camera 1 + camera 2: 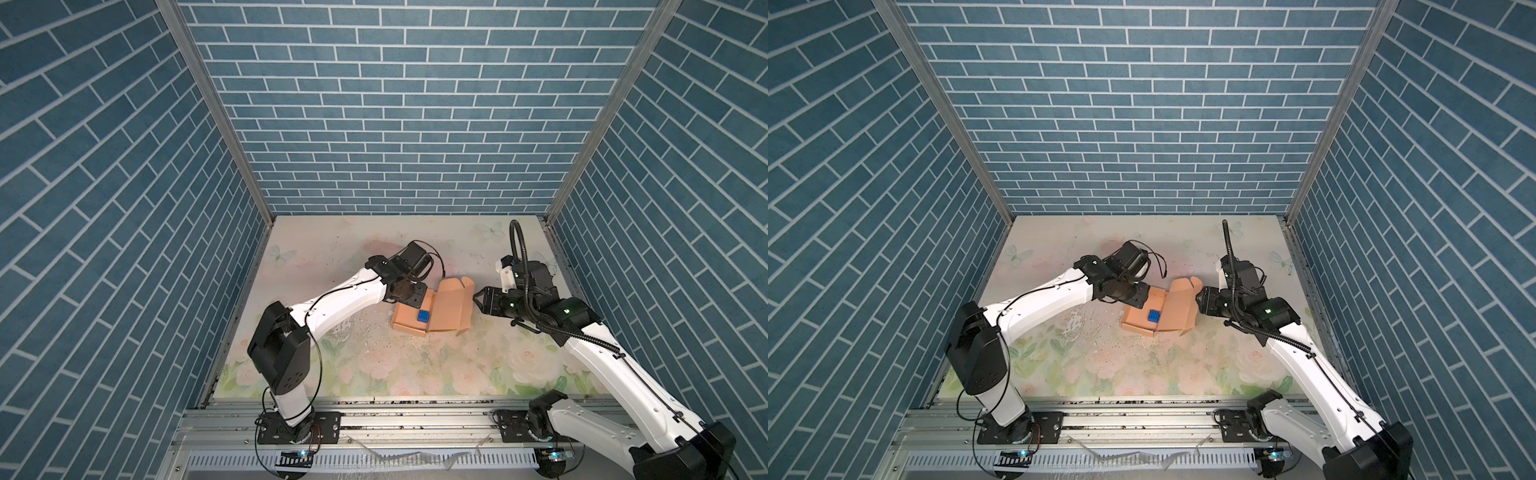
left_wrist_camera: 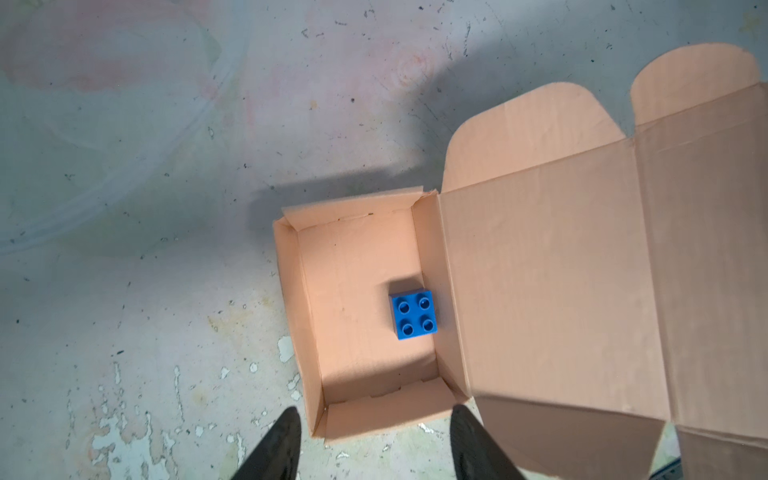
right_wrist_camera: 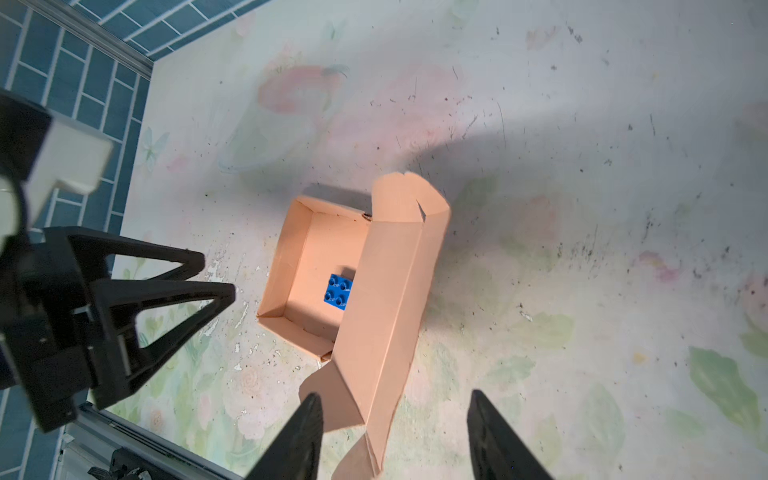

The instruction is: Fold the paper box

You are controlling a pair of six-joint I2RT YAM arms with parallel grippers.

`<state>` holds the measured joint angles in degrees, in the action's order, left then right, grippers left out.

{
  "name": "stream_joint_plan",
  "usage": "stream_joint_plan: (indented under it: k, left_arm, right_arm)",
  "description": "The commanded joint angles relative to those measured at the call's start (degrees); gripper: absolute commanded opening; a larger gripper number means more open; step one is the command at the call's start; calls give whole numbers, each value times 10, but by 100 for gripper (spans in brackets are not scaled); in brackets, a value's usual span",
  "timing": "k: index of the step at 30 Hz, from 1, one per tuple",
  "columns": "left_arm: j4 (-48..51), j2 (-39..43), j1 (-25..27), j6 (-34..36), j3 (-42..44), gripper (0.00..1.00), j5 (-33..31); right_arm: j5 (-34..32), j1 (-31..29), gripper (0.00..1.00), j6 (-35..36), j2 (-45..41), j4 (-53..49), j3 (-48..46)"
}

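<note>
The paper box (image 1: 405,320) (image 1: 1136,318) is a peach-tan open tray in the middle of the table. Its hinged lid (image 1: 451,305) (image 2: 552,291) (image 3: 386,299) stands tilted up on the tray's right side, flaps loose. My left gripper (image 1: 417,298) (image 2: 376,419) (image 3: 218,276) hangs open above the tray's left wall, holding nothing. My right gripper (image 1: 478,301) (image 1: 1199,301) (image 3: 395,399) is open right of the lid. In the right wrist view the lid's outer edge lies between its fingers; whether they touch is unclear.
A small blue studded cube (image 1: 423,316) (image 1: 1153,316) (image 2: 412,314) (image 3: 338,291) sits inside the tray near the lid hinge. The floral table mat (image 1: 374,365) is scuffed. Blue brick-pattern walls (image 1: 124,208) close three sides. An aluminium rail (image 1: 415,419) runs along the front.
</note>
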<state>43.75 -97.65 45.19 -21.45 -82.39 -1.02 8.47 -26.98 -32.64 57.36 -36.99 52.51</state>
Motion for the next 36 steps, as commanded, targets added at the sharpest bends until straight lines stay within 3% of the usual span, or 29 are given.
stream_joint_plan:
  k: [1,10,16,22,31,36]
  left_arm:
    - [4,21,-12,-8,37,60,-7]
    - [5,71,-26,-13,93,60,-15]
    - [6,79,-38,-4,99,61,-20]
    - [14,54,-43,19,67,61,-31]
    - [-1,-5,-49,86,-8,61,-5]
    - [-18,-39,-57,125,-42,61,37]
  right_arm:
    - [24,2,56,-31,8,-4,-21]
    - [75,1,52,-54,68,77,-48]
    - [96,1,32,-46,93,113,-52]
    - [95,1,13,0,113,90,-28]
    - [91,2,2,75,136,35,26]
    - [93,3,1,119,159,-2,62]
